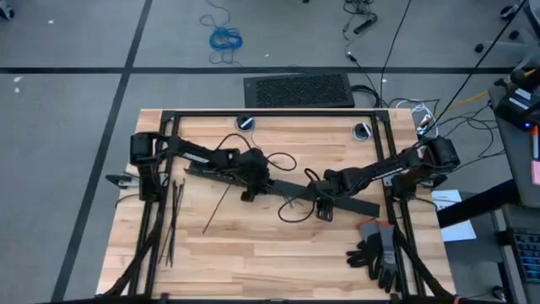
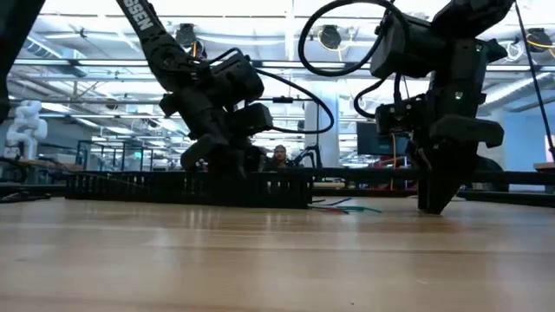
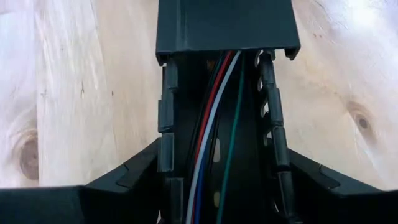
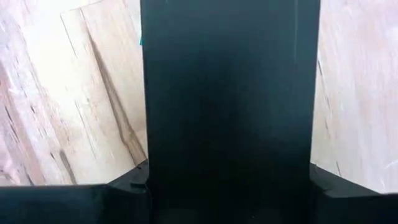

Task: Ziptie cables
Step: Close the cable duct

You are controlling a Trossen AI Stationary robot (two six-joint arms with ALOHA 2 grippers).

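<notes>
A long black bar (image 1: 287, 187) lies slantwise across the table's middle. It is a slotted trough with a flat lid (image 3: 224, 25) over its far part. The cables (image 3: 214, 130), red, white, blue and green wires, run along inside the open trough. Their coloured ends (image 2: 347, 206) lie on the wood beside the trough's end. My left gripper (image 1: 251, 187) stands over the open stretch and my right gripper (image 1: 325, 207) over the lidded stretch, each shut on the bar. The zipties (image 1: 173, 215) lie flat by the table's left edge, one (image 1: 217, 209) apart from the rest. My left gripper (image 3: 224, 205) comes from above with one finger (image 3: 134, 180) outside each slotted side wall (image 3: 166, 124) of the trough, lying across it. The trough rests on the table with the wires between the walls. Whether the pads press on the walls, I cannot tell. My right gripper (image 4: 230, 199) pinches the bar across its width, one finger (image 4: 127, 183) at each long edge of the flat black top (image 4: 230, 93). The fingers (image 2: 431, 195) point down from above and lie across the bar. The lid it holds is up off the table.
A pair of dark gloves (image 1: 377, 251) lies at the table's near right corner. A black frame (image 1: 270, 114) runs round the table's far and side edges. Bare wood lies in front of the bar, toward the near edge. Black hoses (image 1: 291, 211) loop from both arms.
</notes>
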